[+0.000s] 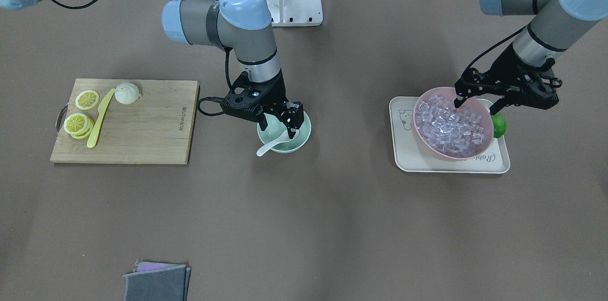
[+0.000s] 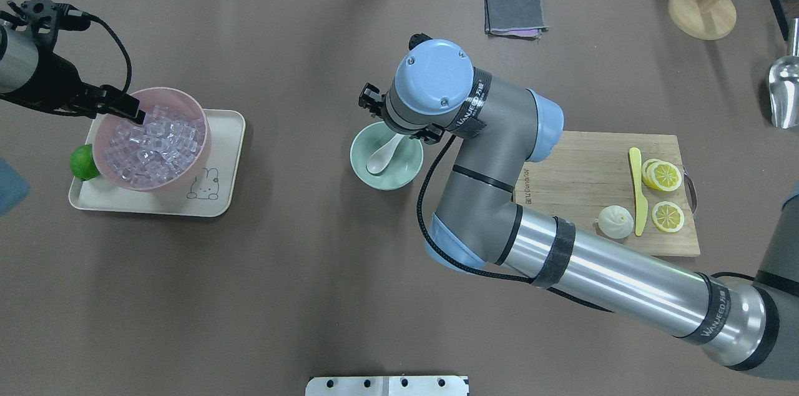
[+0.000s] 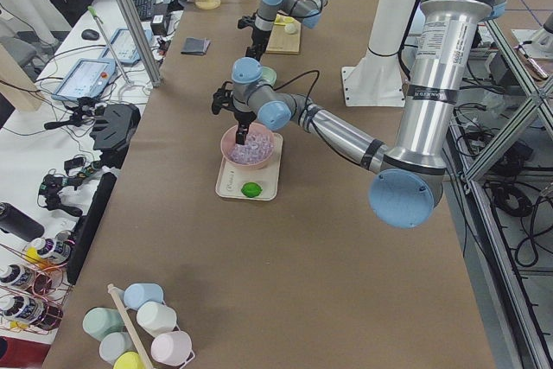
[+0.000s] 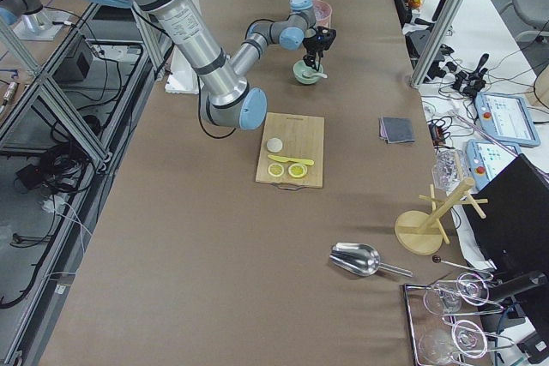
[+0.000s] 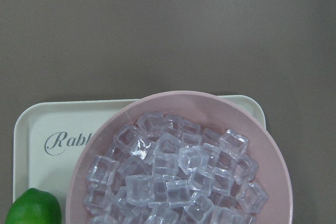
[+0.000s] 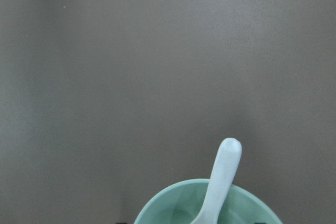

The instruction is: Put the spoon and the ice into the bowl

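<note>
Where the spoon lies: inside the bowl, scoop down in the hollow, handle slanting up and poking past the rim.
Spoon's look: glossy white, with an oval scoop and a short thick handle.
Bowl: small, smooth, pale mint green, standing on the brown table between board and tray.
Right gripper: hangs directly above the bowl, jaws spread wide to either side of the spoon, holding nothing; its wrist hides the robot-side part of the rim.
Ice: clear, faintly bluish cubes heaped in the pink bowl, well apart from the mint one.
Left gripper: over the pink bowl's edge, jaws wide apart and empty, both fingertips well above the cubes.
Tray: cream, carrying the pink bowl with a lime just beside it.
Cutting board: on the mint bowl's other side, bearing lemon slices, a yellow knife and a bun.
Grey cloth: folded, at the operators' edge.
</note>
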### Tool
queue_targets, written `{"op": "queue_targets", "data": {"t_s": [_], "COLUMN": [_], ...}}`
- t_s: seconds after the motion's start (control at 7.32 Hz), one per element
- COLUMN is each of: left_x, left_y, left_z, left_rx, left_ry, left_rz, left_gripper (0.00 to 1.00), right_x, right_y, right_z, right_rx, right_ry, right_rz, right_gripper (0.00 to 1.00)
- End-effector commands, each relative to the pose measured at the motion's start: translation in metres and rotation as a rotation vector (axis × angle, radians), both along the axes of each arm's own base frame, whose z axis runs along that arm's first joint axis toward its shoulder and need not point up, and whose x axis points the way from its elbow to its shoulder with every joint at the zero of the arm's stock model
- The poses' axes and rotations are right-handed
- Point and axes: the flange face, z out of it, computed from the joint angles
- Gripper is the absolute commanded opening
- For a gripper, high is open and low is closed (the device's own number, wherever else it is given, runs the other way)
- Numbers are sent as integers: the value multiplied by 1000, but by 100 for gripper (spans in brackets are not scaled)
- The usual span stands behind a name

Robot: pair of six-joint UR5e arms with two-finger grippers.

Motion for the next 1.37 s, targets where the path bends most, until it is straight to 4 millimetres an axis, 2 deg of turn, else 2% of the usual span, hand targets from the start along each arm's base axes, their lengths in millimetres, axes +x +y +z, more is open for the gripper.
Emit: {"op": "queue_targets", "data": {"t_s": [0.0, 0.27, 0.41, 0.55, 0.68, 0.82, 0.96, 1.09, 1.23], "left_x": [-1, -2, -3, -13, -17, -13, -6, 7, 17], "left_y": [-4, -1, 0, 10, 19, 18, 11, -3, -12], "left_z": [1, 5, 5, 0, 9, 31, 41, 39, 31], "left_rx": [243, 431, 473, 496, 514, 517, 546, 579, 631], "left_ry": [-71, -106, -111, -106, -96, -98, -97, -72, -52], "left_rz": [150, 308, 337, 331, 332, 352, 393, 457, 508], "left_gripper": [93, 91, 91, 92, 92, 92, 92, 92, 92], "right_x": [37, 64, 89, 124, 164, 198, 245, 285, 296], "right_y": [3, -2, -7, -13, -26, -28, -20, -22, -24], "right_z": [21, 34, 42, 58, 76, 112, 127, 148, 164], "right_rx": [59, 47, 87, 124, 171, 205, 190, 148, 121], "right_ry": [9, 5, 15, 16, 22, 51, 33, 26, 40], "right_rz": [-68, -68, -119, -209, -276, -330, -318, -289, -273], "right_gripper": [100, 100, 100, 100, 100, 100, 100, 100, 100]}}
